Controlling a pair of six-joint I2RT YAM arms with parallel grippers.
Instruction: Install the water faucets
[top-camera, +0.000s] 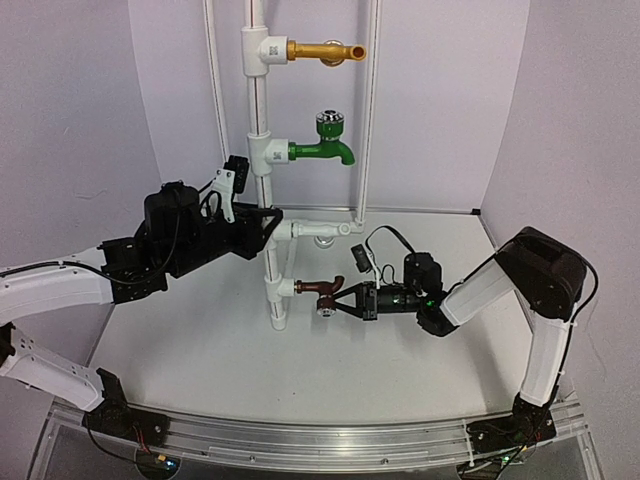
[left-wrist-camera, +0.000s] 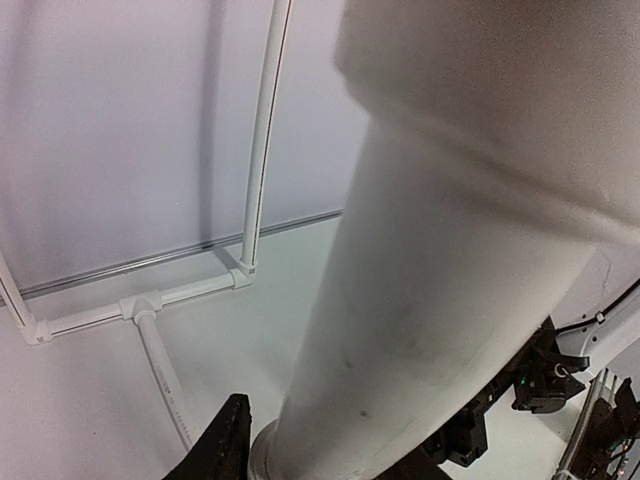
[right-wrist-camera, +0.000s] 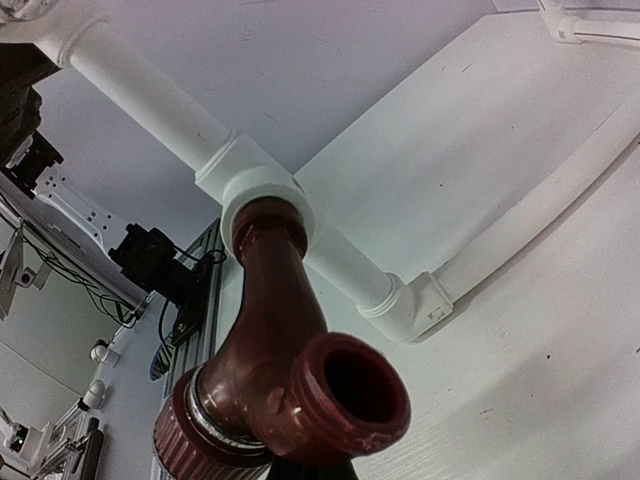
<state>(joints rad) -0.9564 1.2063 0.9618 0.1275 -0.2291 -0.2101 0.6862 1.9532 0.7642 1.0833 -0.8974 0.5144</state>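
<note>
Left end effector (top-camera: 268, 221): clamped on upright white pipe (top-camera: 272, 265)
Right end effector (top-camera: 346, 298): closed empty by brown tap (top-camera: 321, 287) at low fitting (top-camera: 283, 288)

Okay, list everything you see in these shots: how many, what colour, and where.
brown faucet: one, dark brown, at the lowest fitting of the pipe stand
green faucet: one, green with a silver knob, higher up the stand
gold faucet: one, gold, at the top fitting
pipe stand: one, white, upright mid-table
thin pipe frame: one, white, behind the stand
table: one, white, under everything
left gripper: one, black, clamped on the pipe stand
right gripper: one, black, shut empty by the brown faucet
</note>
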